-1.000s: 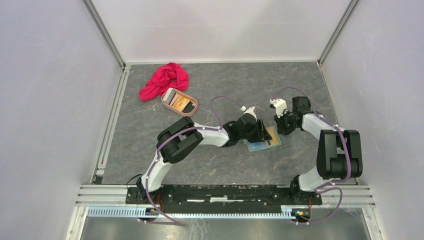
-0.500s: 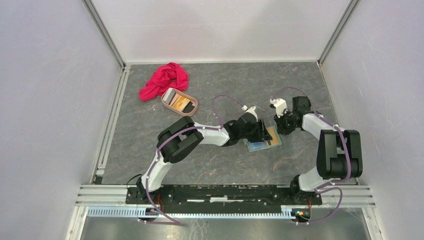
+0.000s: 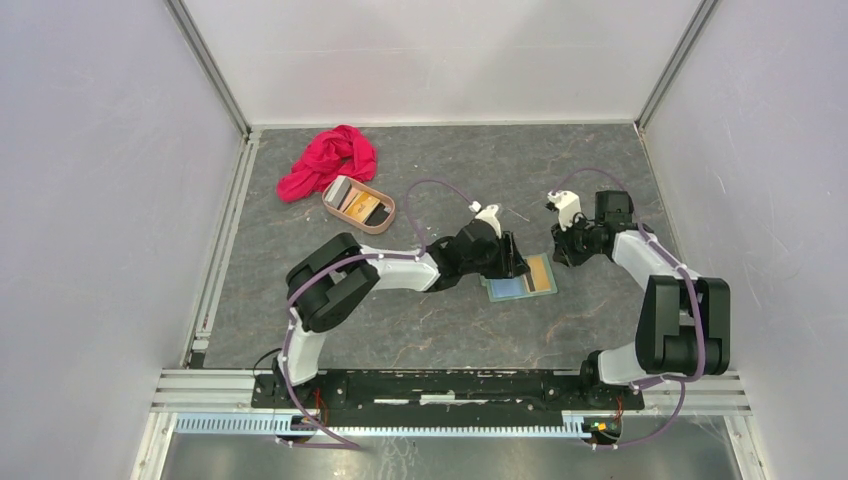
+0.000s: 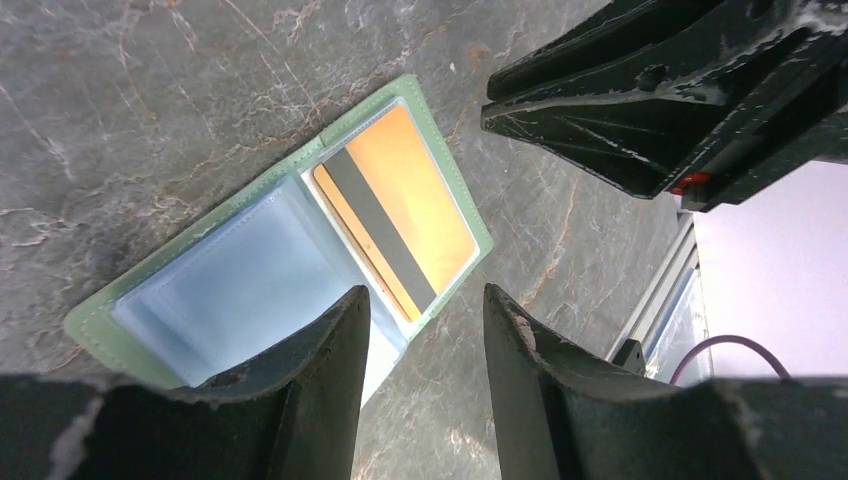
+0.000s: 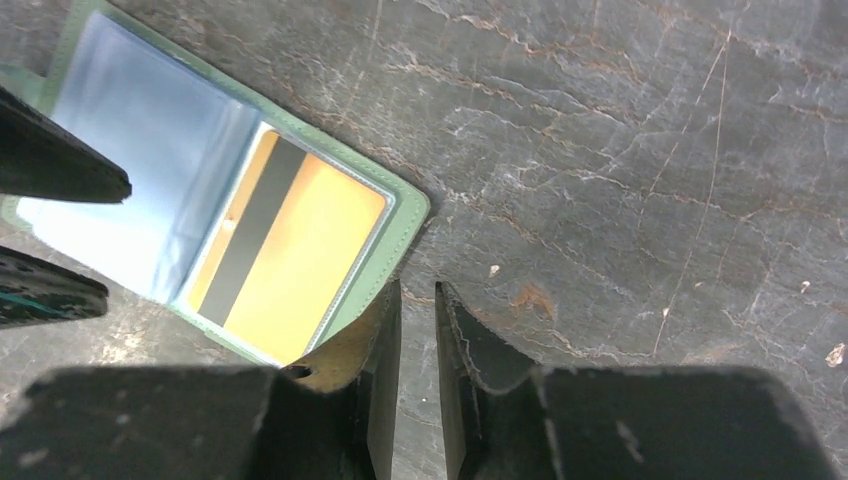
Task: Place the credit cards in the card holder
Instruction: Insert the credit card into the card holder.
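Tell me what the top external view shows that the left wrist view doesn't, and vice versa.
Only top external: the tray holding more cards, and the red cloth. Only left wrist: a close-up of the dark stripe on the orange card and the empty pale-blue pocket. Both: the open card holder flat on the table, orange card in its pocket.
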`<action>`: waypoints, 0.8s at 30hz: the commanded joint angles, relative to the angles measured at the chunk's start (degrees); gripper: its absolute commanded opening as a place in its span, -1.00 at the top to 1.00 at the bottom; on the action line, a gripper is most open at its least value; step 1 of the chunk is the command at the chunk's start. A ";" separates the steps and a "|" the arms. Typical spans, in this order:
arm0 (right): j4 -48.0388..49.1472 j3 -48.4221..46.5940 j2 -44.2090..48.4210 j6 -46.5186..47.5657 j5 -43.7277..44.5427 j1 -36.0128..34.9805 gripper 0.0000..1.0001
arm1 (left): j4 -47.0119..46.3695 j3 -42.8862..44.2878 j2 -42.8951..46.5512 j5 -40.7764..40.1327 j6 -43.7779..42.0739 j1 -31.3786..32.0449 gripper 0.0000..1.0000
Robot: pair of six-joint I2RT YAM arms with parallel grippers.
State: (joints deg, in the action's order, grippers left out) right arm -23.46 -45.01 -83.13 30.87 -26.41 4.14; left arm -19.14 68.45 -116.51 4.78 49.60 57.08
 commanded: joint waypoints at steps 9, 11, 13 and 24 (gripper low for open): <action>-2.04 1.13 11.38 9.47 -21.18 0.69 0.45 | 6.12 -9.96 23.36 -10.11 -23.25 -0.28 -0.05; -1.95 1.55 13.38 10.30 -23.46 0.69 0.43 | 8.16 -12.40 28.00 -13.61 -27.29 -0.35 -0.06; -1.56 2.09 15.42 10.77 -25.29 0.69 0.41 | 9.35 -14.87 34.36 -15.56 -30.81 -0.77 -0.10; -4.55 3.36 19.41 16.99 -36.37 0.91 0.39 | 20.83 -18.78 51.38 -9.25 -40.22 -18.64 -0.56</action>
State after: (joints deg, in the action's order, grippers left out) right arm -26.22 -41.82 -64.71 43.55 -57.06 4.69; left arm -4.12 50.17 -68.16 -6.81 16.97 44.62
